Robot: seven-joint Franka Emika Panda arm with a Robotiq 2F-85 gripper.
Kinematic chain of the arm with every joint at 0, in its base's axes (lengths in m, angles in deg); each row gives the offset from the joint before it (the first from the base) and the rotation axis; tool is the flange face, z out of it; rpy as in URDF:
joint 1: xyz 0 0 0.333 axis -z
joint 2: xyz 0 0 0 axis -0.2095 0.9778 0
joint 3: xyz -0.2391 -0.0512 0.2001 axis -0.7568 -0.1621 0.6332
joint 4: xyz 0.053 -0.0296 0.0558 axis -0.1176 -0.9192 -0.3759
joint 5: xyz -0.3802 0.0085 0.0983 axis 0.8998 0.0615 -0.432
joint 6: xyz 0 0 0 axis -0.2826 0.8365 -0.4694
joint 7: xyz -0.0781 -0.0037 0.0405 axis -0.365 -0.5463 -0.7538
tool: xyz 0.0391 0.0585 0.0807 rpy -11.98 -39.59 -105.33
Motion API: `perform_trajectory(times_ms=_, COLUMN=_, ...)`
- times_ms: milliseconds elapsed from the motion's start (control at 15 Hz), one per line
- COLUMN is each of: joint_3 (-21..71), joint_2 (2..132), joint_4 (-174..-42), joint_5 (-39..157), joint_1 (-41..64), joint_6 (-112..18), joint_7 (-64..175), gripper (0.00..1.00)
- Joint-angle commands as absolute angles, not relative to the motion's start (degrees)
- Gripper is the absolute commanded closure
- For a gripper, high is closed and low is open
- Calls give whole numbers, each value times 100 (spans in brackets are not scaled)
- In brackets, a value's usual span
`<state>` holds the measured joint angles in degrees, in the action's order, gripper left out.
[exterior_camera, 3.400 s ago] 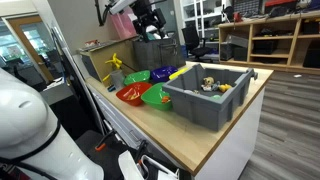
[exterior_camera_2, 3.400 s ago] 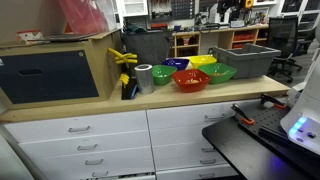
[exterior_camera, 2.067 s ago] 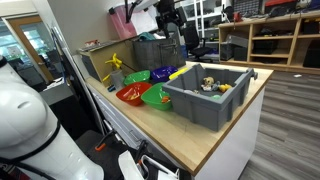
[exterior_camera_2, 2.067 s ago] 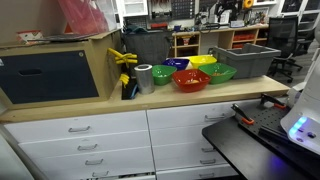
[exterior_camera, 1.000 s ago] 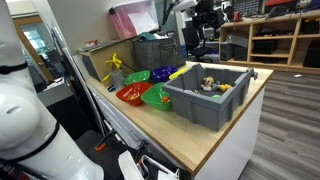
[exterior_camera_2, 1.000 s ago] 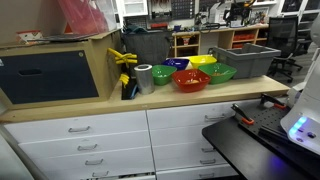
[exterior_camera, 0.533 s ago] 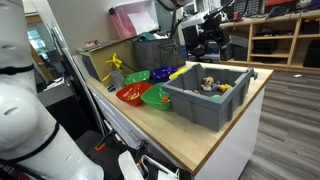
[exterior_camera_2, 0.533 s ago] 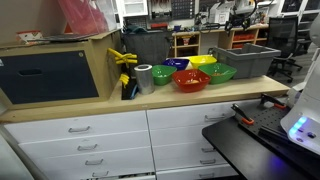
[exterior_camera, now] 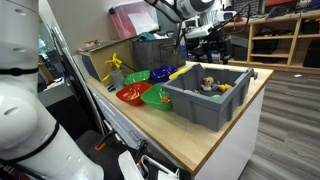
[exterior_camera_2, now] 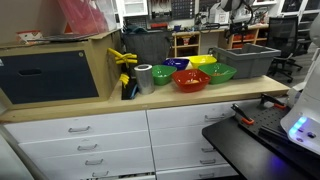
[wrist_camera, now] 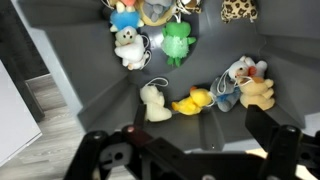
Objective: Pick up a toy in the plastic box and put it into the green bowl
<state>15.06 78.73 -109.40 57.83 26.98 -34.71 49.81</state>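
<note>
The grey plastic box [exterior_camera: 205,108] stands on the wooden counter, and also shows in an exterior view [exterior_camera_2: 245,60]. The wrist view looks down into it at several toys: a white one [wrist_camera: 130,47], a green one [wrist_camera: 177,42], a cream one [wrist_camera: 153,103], a yellow duck [wrist_camera: 192,102], a blue one [wrist_camera: 228,93] and a tan bear [wrist_camera: 259,92]. My gripper [exterior_camera: 212,45] hangs above the box, open and empty; its fingers frame the wrist view [wrist_camera: 200,128]. A green bowl [exterior_camera: 157,96] sits beside the box, and also shows in an exterior view [exterior_camera_2: 221,72].
Red [exterior_camera: 130,95], yellow [exterior_camera: 166,73], blue and a second green bowl [exterior_camera: 137,76] cluster next to the box. A yellow clamp-like object [exterior_camera_2: 124,60] and a metal can [exterior_camera_2: 144,77] stand by a cardboard box [exterior_camera_2: 60,65]. Shelves and chairs fill the background.
The arm has swung from behind the bowls across to above the plastic box and come lower. The gripper stays open and nothing has been taken hold of.
</note>
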Motion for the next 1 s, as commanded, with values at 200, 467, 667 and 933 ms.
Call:
perform_trajectory(times_ms=200, joint_3=1524, joint_2=7945, joint_4=-10930, joint_5=5718, joint_1=2722, joint_6=-3450, joint_7=4936, gripper=0)
perform_trajectory(times_ms=467, joint_3=1544, joint_2=8072, joint_4=-11121, joint_5=5573, joint_1=2743, joint_6=-3688, joint_7=4886, gripper=0)
perform_trajectory(times_ms=667, joint_3=1577, joint_2=8191, joint_4=-11175, joint_5=5440, joint_1=2760, joint_6=-3991, joint_7=4891, gripper=0)
perform_trajectory(times_ms=933, joint_3=1636, joint_2=8335, joint_4=-11194, joint_5=5045, joint_1=2828, joint_6=-4363, joint_7=4881, gripper=0)
